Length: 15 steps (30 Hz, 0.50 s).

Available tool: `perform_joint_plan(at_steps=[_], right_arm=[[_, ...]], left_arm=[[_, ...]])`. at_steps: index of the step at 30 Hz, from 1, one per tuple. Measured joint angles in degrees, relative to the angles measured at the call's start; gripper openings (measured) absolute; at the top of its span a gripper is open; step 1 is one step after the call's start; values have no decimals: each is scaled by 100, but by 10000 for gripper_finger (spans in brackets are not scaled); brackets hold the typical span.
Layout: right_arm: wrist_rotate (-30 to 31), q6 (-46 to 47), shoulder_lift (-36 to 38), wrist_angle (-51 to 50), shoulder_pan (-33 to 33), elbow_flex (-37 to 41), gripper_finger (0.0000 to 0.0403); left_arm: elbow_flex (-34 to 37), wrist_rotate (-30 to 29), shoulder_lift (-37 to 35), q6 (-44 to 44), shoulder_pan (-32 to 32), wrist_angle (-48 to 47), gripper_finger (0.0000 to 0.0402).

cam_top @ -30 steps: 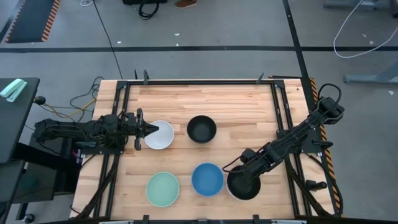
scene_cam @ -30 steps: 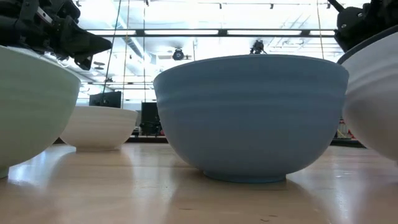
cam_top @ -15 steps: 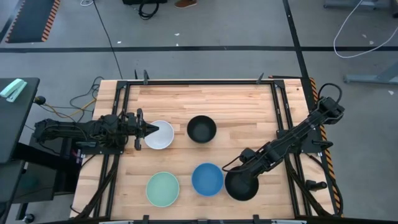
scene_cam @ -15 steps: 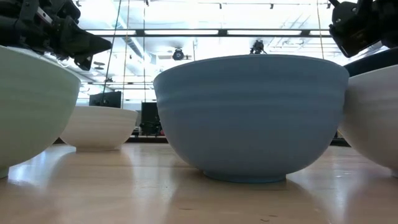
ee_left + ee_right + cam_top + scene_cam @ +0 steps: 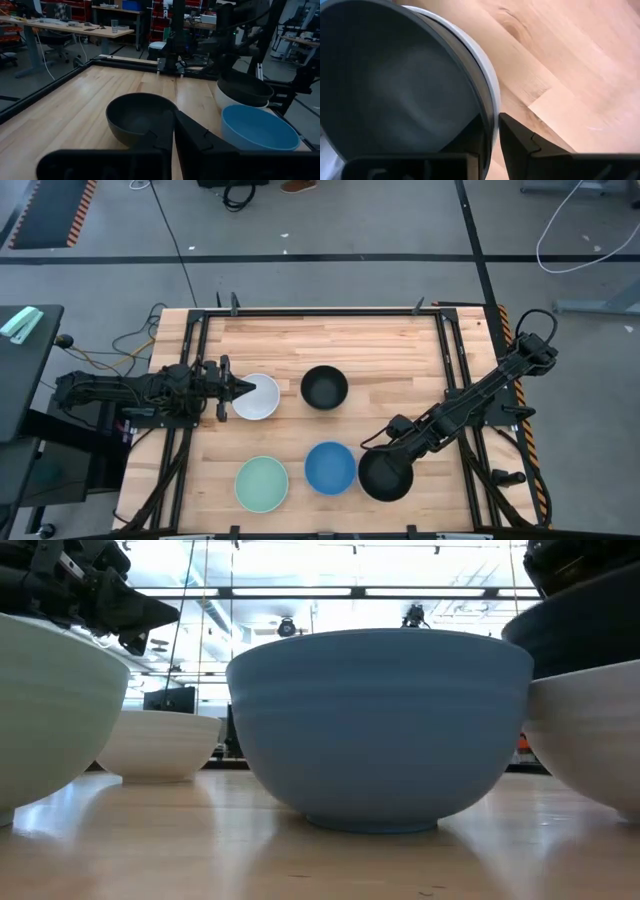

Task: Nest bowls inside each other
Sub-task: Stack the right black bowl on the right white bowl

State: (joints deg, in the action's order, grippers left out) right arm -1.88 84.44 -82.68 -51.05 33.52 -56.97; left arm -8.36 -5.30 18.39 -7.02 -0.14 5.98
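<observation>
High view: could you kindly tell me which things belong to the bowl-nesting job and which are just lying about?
Job: right gripper, gripped black bowl inside white bowl, blue bowl, mint bowl, second white bowl, centre black bowl.
Lying about: floor cable, striped mat, dark bag.

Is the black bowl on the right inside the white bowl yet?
Yes, mostly: the black bowl sits in the white bowl, rim still above it, with the right gripper on its edge.
</observation>
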Motion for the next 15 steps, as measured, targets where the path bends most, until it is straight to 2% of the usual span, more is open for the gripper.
perform_joint_plan(at_steps=[9, 15], right_arm=[[13, 2, 0, -45, -60, 0, 62], [-7, 32, 0, -408, -158, 0, 79]], left_arm=[[0, 0, 0, -29, 0, -2, 32], [0, 1, 0, -110, 0, -4, 32]])
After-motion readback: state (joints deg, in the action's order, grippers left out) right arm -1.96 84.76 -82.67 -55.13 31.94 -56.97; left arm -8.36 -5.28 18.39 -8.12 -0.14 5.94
